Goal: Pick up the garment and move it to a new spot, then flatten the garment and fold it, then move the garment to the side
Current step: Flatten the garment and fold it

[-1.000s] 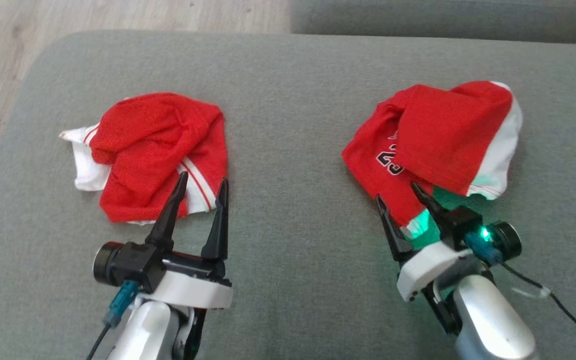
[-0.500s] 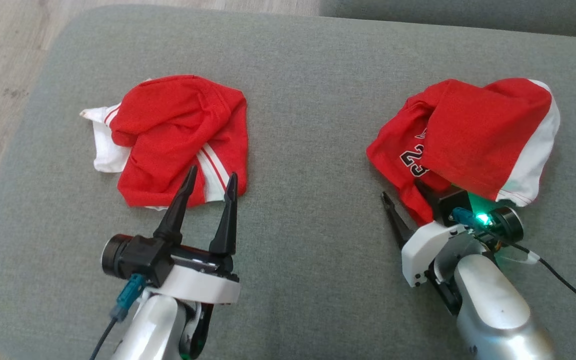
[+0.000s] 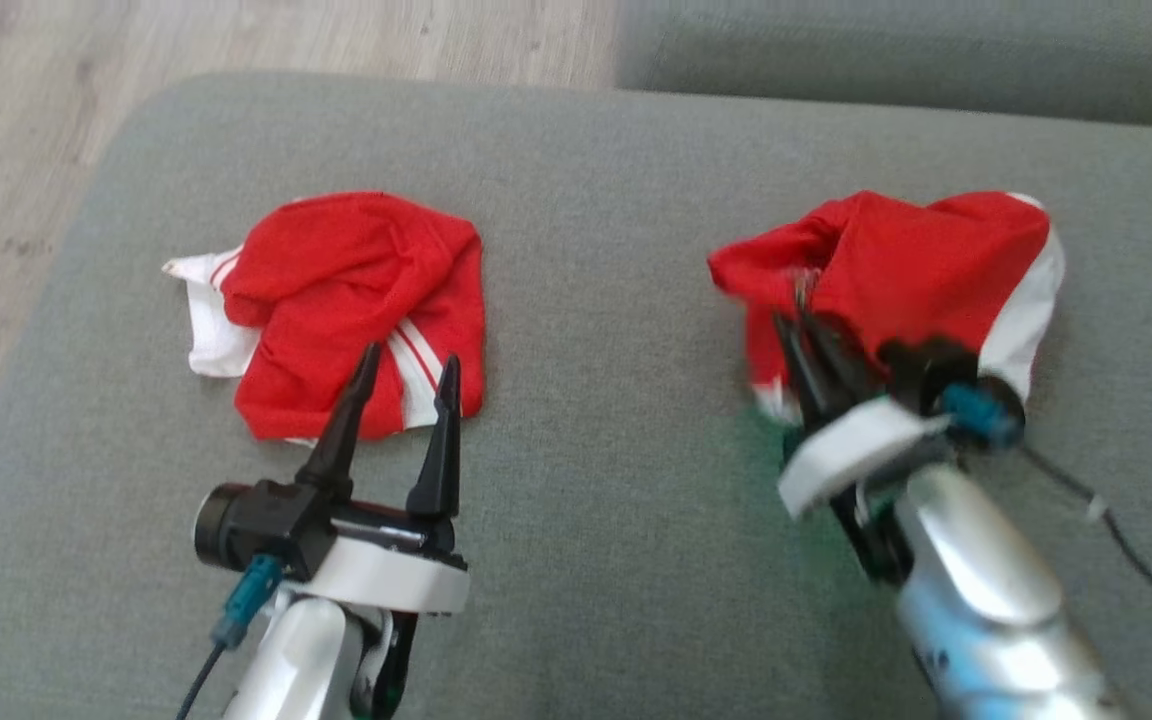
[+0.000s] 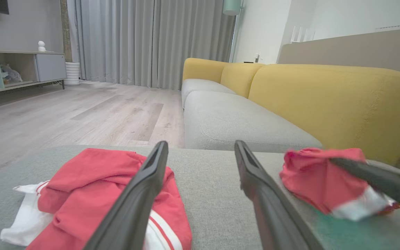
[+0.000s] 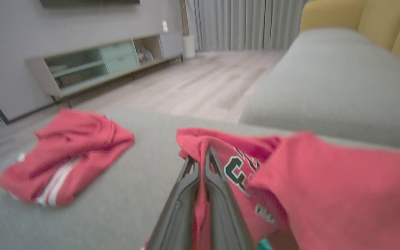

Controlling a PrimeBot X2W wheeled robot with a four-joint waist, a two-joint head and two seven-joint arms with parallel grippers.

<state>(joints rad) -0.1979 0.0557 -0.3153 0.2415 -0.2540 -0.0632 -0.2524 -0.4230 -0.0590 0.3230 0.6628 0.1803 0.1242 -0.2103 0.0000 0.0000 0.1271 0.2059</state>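
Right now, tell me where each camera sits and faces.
Head view: high up, looking down on the grey fabric cushion; open left claw and shut right claw show.
Left wrist view: on the left arm, facing across the cushion towards the yellow fabric sofa; its dark fingers show.
Right wrist view: on the right arm, facing the red numbered jersey its closed fingers pinch.
Shared: both wrist views show the crumpled red-and-white garment.

The head camera looks down on the grey fabric ottoman (image 3: 596, 200). Both wrist cameras sit low, close over it, facing the pale wooden floor (image 4: 82, 111). All three share the crumpled red-and-white striped garment (image 3: 336, 290) and the red numbered jersey (image 3: 936, 260).
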